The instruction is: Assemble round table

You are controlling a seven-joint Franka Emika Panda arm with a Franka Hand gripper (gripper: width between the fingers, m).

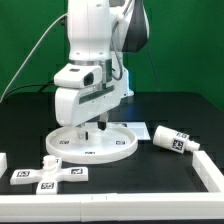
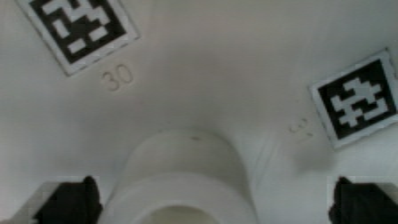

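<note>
The large round disc (image 1: 92, 145) lies flat on the black table, tags along its rim. My gripper (image 1: 97, 127) hangs straight down over its middle, just above the surface. In the wrist view the white disc (image 2: 196, 90) fills the picture with two tags, and its raised centre socket (image 2: 187, 180) sits between my fingertips (image 2: 71, 202). The gripper (image 2: 217, 205) is open, both fingers standing clear of the socket. The short cylinder leg (image 1: 172, 139) lies on its side at the exterior view's right of the disc. The cross-shaped foot (image 1: 50, 174) lies in front at the left.
A low white rail (image 1: 130, 202) borders the table's front and runs up the exterior view's right side (image 1: 212, 172). A small white block (image 1: 3, 160) shows at the left edge. A black cable (image 1: 30, 60) trails behind the arm.
</note>
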